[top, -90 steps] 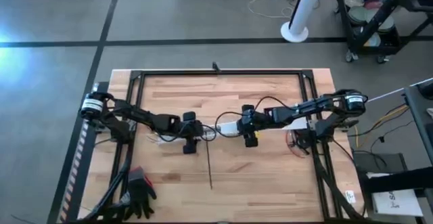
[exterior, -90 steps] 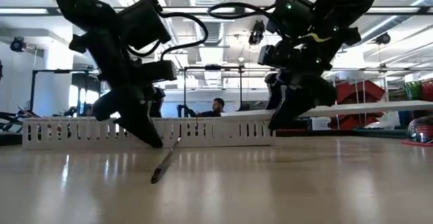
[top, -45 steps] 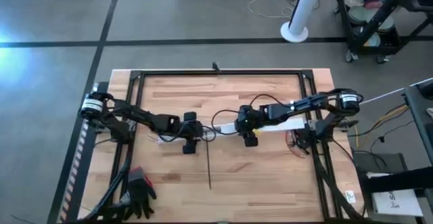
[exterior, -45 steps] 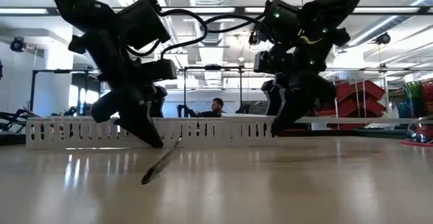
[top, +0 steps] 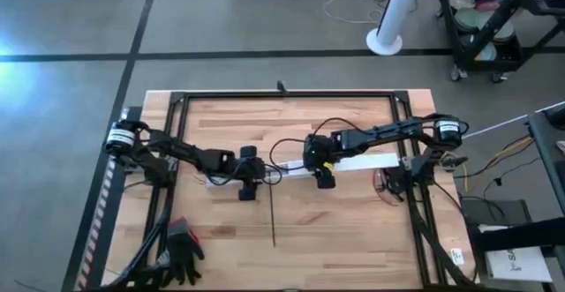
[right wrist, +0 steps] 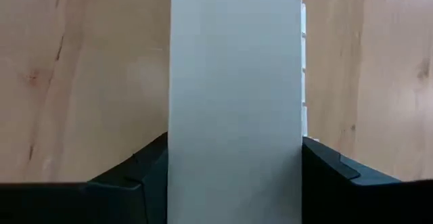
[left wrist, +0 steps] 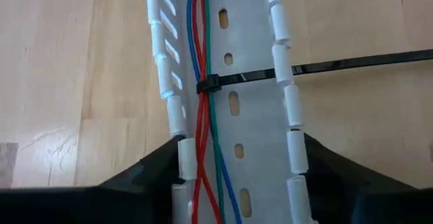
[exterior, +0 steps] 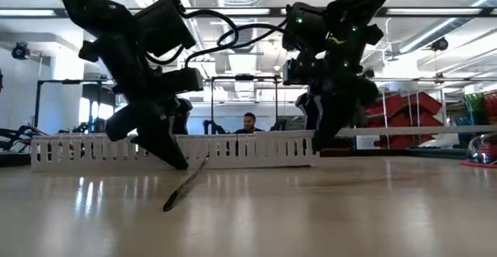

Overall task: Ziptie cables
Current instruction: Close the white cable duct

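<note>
Right end effector point(top: 323, 165) shifted left; cables point(left wrist: 206, 116) run left-right.

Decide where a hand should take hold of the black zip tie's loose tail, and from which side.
Grip the zip tie tail mid-length, from above, straddling it: it slopes up off the table there, clear of the slotted duct the left hand clamps. The right hand holds the white strip.

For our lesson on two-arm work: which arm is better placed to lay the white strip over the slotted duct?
Right, probably: the right gripper clamps the white strip, while the left gripper is occupied holding the slotted duct with the cables inside.
</note>
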`<state>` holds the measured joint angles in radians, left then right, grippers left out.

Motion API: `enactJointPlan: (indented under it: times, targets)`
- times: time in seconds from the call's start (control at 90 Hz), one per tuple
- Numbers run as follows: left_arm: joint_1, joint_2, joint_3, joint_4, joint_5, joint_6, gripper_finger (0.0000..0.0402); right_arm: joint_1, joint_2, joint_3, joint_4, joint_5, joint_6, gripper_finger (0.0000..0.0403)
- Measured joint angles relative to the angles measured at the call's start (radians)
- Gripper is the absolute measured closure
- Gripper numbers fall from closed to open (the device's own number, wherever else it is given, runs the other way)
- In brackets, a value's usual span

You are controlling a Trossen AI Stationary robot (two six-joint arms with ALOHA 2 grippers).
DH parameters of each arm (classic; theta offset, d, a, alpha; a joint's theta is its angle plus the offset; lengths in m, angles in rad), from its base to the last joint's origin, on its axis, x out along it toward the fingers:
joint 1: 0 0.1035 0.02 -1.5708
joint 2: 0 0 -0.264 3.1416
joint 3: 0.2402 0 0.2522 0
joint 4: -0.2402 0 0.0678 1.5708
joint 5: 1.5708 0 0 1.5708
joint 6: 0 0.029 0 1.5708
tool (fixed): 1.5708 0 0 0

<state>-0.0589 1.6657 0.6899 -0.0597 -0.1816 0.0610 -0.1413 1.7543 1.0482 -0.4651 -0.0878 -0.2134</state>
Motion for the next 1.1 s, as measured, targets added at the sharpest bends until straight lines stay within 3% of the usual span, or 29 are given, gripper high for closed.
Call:
enactJointPlan:
  times: [0.467, 0.789, 1.1]
  targets:
    - [-0.001, 0.0, 0.0, 0.001, -0.009, -0.014, 0.0179, 0.004, 0.035, 0.058, -0.065, -0.008, 0.064, 0.019]
    - [-0.001, -0.001, 0.001, -0.007, -0.019, -0.036, 0.0192, 0.044, 0.037, 0.136, -0.187, 0.153, -0.012, 0.019]
    - [-0.001, -0.003, -0.055, 0.034, -0.012, -0.039, 0.0189, 0.07, 0.035, 0.133, -0.214, 0.132, -0.035, 0.019]
